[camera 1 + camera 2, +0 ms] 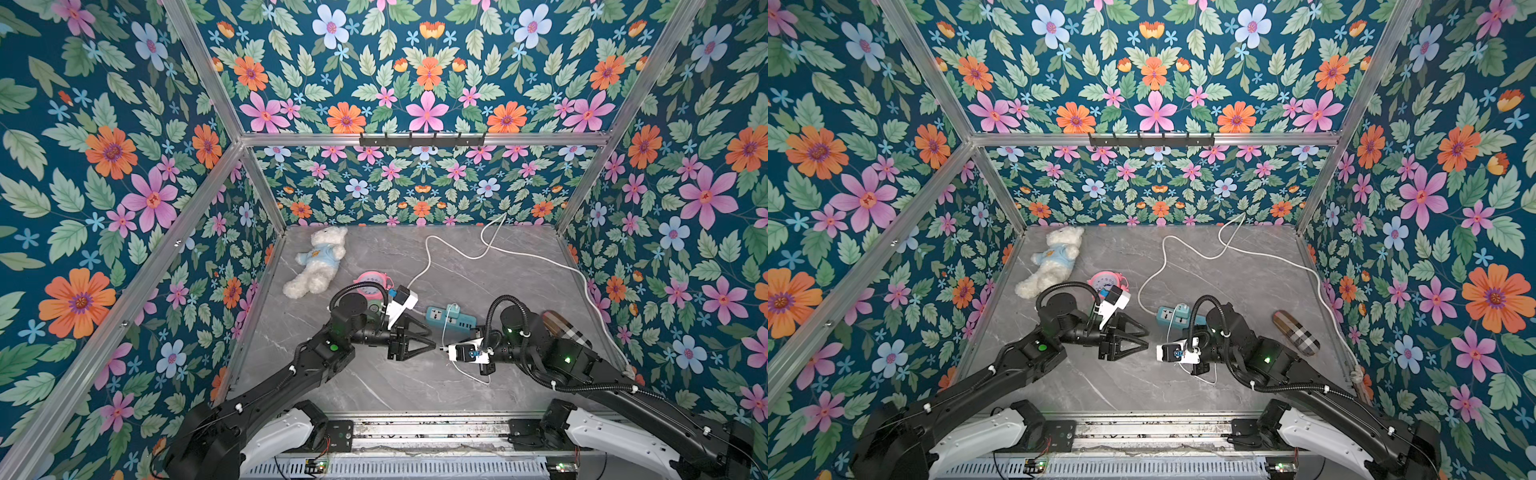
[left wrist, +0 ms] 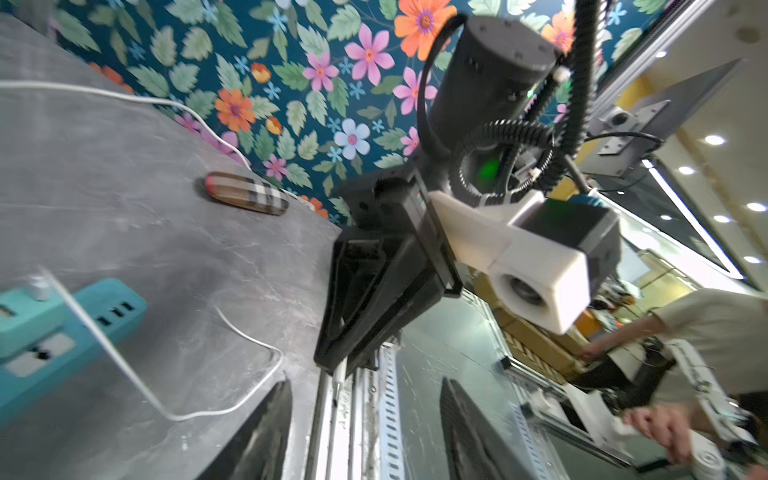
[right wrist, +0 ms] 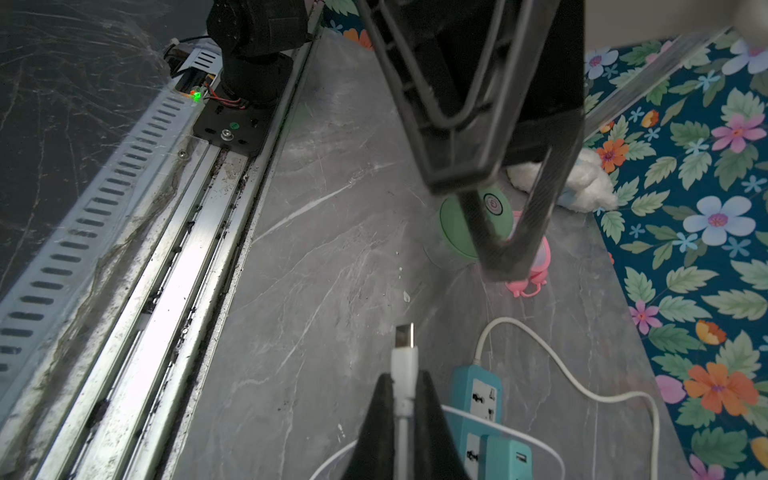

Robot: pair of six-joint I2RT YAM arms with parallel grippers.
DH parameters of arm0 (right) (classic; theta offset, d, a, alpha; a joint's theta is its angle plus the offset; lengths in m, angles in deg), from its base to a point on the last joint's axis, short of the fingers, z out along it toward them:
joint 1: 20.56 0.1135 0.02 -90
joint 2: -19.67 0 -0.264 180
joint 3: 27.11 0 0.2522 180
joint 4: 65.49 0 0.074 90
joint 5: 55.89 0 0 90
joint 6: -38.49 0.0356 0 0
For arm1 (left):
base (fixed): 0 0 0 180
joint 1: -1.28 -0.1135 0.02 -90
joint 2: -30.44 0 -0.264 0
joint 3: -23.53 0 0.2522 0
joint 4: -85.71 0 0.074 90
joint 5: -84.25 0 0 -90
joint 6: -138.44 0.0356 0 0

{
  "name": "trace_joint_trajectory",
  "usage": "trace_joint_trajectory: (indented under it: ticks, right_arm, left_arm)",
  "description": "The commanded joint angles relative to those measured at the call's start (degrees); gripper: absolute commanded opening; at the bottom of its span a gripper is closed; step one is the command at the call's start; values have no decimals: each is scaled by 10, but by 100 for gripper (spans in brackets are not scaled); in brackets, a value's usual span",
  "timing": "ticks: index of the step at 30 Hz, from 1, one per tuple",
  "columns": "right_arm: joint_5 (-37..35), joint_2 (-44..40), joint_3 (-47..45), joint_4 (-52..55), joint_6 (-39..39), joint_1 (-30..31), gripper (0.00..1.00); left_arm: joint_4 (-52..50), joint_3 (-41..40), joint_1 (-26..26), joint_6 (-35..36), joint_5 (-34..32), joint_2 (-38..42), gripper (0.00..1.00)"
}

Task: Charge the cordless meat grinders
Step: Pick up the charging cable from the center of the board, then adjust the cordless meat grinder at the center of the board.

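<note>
The cordless meat grinder (image 3: 453, 220), 1 mint-green dome with a round silver button, stands on the grey table (image 1: 374, 382), touching or just beside the pink alarm clock (image 1: 370, 279). In the right wrist view 1 finger of the left gripper (image 1: 433, 338) cuts across it. In a top view only a sliver of green (image 1: 374, 309) shows behind the left arm, so its base and any socket cannot be made out.

The left gripper hangs above the table with its jaws spread and nothing between them. The right gripper (image 3: 404, 375) is clenched on a white USB plug (image 3: 404, 353), with the metal tip sticking out past the fingertips. In both top views the wrist camera hides this grip.

1 teal power strip (image 1: 451, 316) lies between the arms. 2 white cables show: a thick cord (image 1: 540, 257) and the thin lead, which seems to run back to the strip. 1 plaid pouch (image 1: 1296, 332) is half hidden by the right arm in a top view. 1 white teddy bear (image 1: 318, 262) lies near the back left corner.
</note>
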Motion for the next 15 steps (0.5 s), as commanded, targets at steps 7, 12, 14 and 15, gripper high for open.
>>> trace_joint_trajectory:
  ticks: [7, 12, 14, 15]
  right_arm:
    - [-133, -32, -51, -70, 369, 1, 0]
    - [-155, -30, -31, -8, 404, 1, 0]
    - [-157, -30, -26, 4, 409, 1, 0]
    - [-157, -29, -23, 11, 412, 1, 0]
  left_arm:
    - [-425, 196, -46, 76, -587, -70, 72]
    - [-609, 333, -52, 194, -653, -213, 77]
    - [-647, 359, -62, 234, -653, -245, 79]
    - [-662, 371, -69, 253, -638, -258, 80]
